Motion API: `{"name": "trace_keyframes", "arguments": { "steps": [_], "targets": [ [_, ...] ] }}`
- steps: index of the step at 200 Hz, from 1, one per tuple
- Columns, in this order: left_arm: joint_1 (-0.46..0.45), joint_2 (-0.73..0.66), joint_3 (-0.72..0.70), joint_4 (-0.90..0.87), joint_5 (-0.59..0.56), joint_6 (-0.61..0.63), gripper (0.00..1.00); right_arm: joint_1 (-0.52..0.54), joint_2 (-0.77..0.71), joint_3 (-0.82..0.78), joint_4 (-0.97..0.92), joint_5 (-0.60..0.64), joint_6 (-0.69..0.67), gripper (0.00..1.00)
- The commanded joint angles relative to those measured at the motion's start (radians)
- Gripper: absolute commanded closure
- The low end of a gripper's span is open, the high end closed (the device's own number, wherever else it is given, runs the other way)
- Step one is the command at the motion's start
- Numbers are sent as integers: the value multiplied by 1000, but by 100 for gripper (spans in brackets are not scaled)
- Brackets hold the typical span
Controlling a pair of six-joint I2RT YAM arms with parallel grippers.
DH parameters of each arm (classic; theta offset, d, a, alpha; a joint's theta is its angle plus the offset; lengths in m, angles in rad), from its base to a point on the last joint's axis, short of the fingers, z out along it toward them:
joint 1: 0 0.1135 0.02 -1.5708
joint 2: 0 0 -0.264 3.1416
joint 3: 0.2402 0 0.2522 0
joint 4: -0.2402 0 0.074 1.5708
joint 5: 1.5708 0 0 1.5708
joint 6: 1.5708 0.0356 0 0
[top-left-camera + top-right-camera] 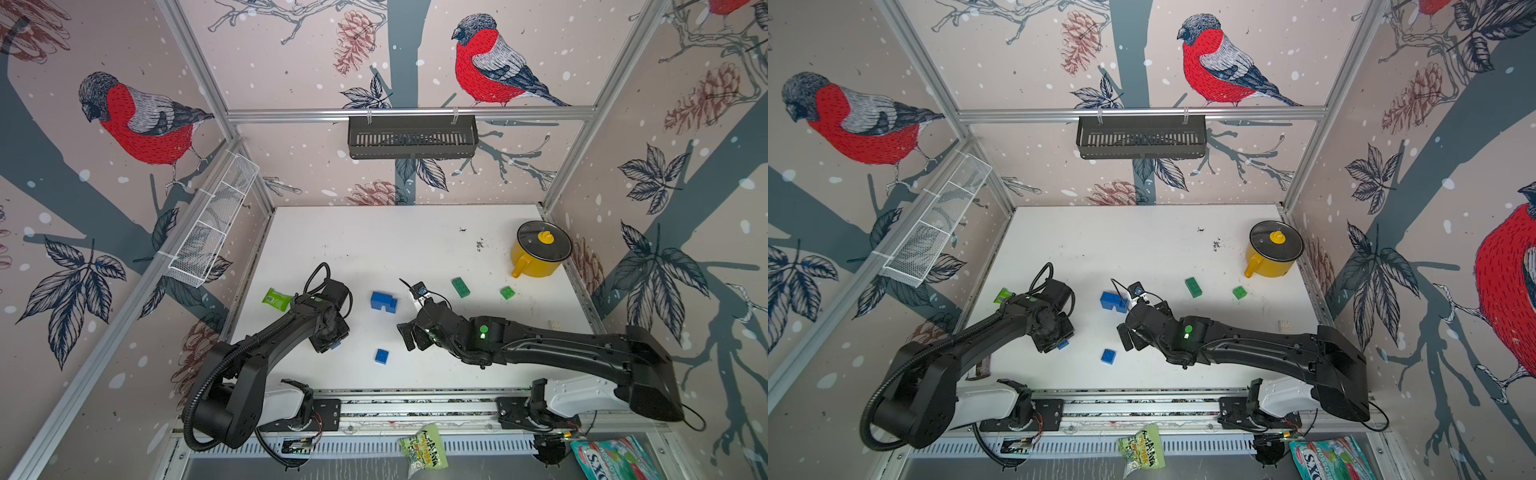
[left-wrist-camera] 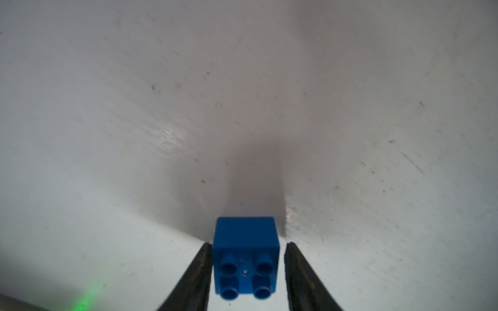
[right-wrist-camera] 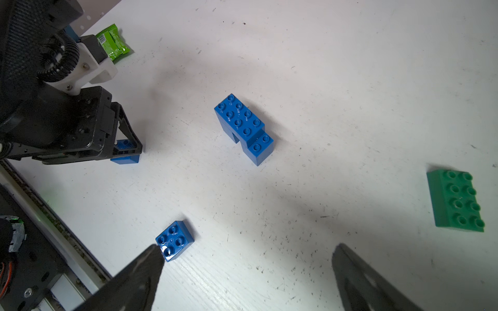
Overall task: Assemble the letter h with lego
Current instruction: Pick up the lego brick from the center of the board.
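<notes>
White scuffed tabletop [image 1: 374, 241] — left gripper [image 2: 248, 245] straddles a small square blue studded plastic brick [image 1: 1063, 344], left of centre in a top view; clamped or not, can't tell. Right gripper [image 3: 248, 247] gapes wide.

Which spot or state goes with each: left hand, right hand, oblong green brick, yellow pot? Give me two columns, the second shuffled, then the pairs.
1 left hand
2 right hand
3 oblong green brick
4 yellow pot

A far right corner of the table
B fingers wide apart, nothing between them
C studs up, between the blue brick stack and the small green brick
D fingers either side of a blue square brick

Pairs: 1-D, 2-B, 3-C, 4-A
</notes>
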Motion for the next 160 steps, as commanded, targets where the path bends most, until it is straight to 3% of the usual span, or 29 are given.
{"name": "trace_keyframes", "arguments": {
  "steps": [1,46,54,97,104,160],
  "targets": [
    [2,2,3,-26,-29,1,57,3,1,8,12,6,-8,1],
    [2,-5,3,-27,-25,4,58,4,-3,16,1,11,-11,0],
    [2,-6,3,-26,-24,4,63,4,-3,17,1,11,-13,0],
    [2,-11,4,-32,-22,7,64,5,-4,22,-2,11,-16,1],
    [2,-13,7,-34,-21,7,69,5,-4,23,-3,14,-17,1],
    [2,-7,45,-72,-13,34,74,3,-35,21,-17,41,-21,1]
  ]
}}
